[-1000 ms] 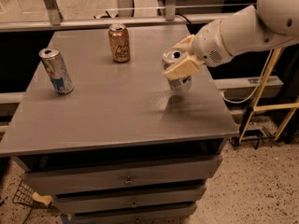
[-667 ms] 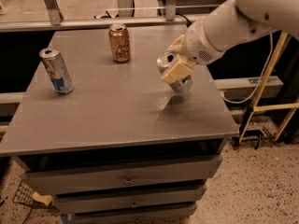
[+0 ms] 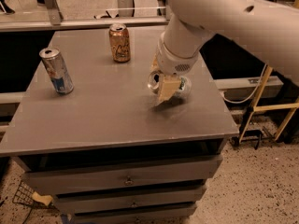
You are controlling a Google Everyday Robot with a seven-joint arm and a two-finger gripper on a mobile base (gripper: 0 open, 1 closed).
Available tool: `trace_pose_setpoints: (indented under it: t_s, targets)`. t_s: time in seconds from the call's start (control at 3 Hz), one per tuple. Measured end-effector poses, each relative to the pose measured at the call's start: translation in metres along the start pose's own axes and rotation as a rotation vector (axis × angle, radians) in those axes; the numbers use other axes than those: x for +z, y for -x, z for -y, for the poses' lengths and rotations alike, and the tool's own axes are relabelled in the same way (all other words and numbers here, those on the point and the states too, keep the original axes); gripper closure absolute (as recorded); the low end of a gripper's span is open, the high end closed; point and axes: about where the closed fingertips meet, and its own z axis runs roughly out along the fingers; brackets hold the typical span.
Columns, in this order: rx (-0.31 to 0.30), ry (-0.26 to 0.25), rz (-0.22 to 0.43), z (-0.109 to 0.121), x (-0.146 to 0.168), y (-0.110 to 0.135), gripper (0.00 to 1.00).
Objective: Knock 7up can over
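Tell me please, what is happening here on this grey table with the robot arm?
The robot's one arm reaches in from the upper right, and its tool is down on the 7up can near the right side of the table. The 7up can is tipped far over, close to lying on its side, with its silver top toward the left. The brown-gold can at the back and the silver-and-blue can at the left both stand upright, well apart from the arm.
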Motion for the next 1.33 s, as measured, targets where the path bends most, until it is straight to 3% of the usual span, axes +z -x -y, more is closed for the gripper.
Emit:
trace_pose_setpoints:
  t_s: [0.33,0.67,1.0,1.33]
  targets:
    - [-0.135,0.099,-0.047,-0.015,0.019,0.010,1.00]
    - [-0.245,0.189,-0.053,-0.029,0.034,0.022,1.00]
    - [-0.251,0.192,-0.054,-0.030,0.033,0.022,0.82]
    - [-0.251,0.191,-0.054,-0.030,0.033,0.022,0.51]
